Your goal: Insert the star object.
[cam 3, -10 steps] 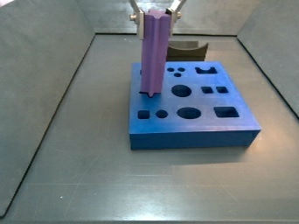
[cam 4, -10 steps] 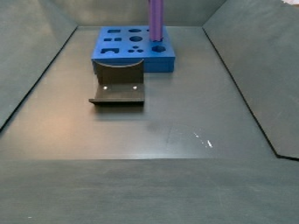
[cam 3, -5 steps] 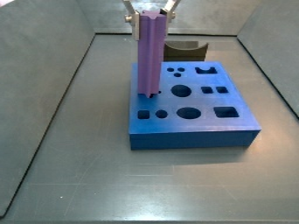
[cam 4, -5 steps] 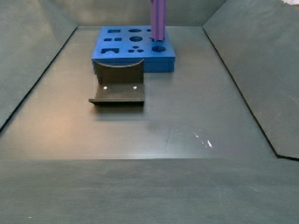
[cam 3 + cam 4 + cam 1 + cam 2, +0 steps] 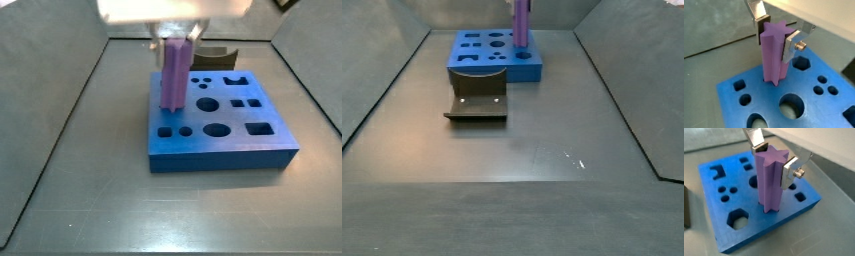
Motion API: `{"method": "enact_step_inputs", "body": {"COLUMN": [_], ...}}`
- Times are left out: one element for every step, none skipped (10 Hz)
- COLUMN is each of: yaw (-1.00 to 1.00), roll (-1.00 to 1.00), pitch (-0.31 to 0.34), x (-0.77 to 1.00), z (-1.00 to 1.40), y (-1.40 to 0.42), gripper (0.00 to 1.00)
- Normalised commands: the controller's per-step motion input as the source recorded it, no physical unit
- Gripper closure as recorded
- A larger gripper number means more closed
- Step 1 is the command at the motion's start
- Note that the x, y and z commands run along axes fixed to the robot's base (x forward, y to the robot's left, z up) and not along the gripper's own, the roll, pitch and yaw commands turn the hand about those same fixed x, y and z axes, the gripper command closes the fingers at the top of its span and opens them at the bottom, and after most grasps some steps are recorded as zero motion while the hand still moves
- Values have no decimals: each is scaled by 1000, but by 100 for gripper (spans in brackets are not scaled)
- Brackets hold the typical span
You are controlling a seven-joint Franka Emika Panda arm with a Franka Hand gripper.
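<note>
The star object (image 5: 773, 55) is a tall light purple bar with a star-shaped top. It stands upright with its lower end in a hole near one edge of the blue block (image 5: 817, 107). My gripper (image 5: 776, 40) is shut on its upper end, one silver finger on each side; both wrist views show this (image 5: 774, 163). In a side view the gripper (image 5: 178, 35) hangs low over the block (image 5: 221, 150) with the bar (image 5: 174, 75) below it. In a side view the bar (image 5: 521, 22) rises out of frame above the block (image 5: 489, 70).
A dark brown curved piece (image 5: 214, 55) stands just behind the block; it also shows in a side view (image 5: 476, 103). Grey walls (image 5: 80, 90) enclose the grey floor (image 5: 516, 170). The block has several other shaped holes.
The gripper has come down with the star object. The bar's top sits lower and its lower end has sunk into the block's hole.
</note>
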Motion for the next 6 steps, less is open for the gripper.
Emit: {"method": "enact_step_inputs", "body": {"yaw": [0, -649, -717, -11, 0, 0], "roll": [0, -96, -91, -64, 0, 0], "pitch": [-147, -110, -117, -123, -14, 0], "x": [-646, -646, -514, -40, 0, 0], "z": [-954, -883, -694, -169, 0, 0], "y": [-3, 0, 0, 0, 0, 0], "gripper": [100, 100, 100, 100, 100, 100]}}
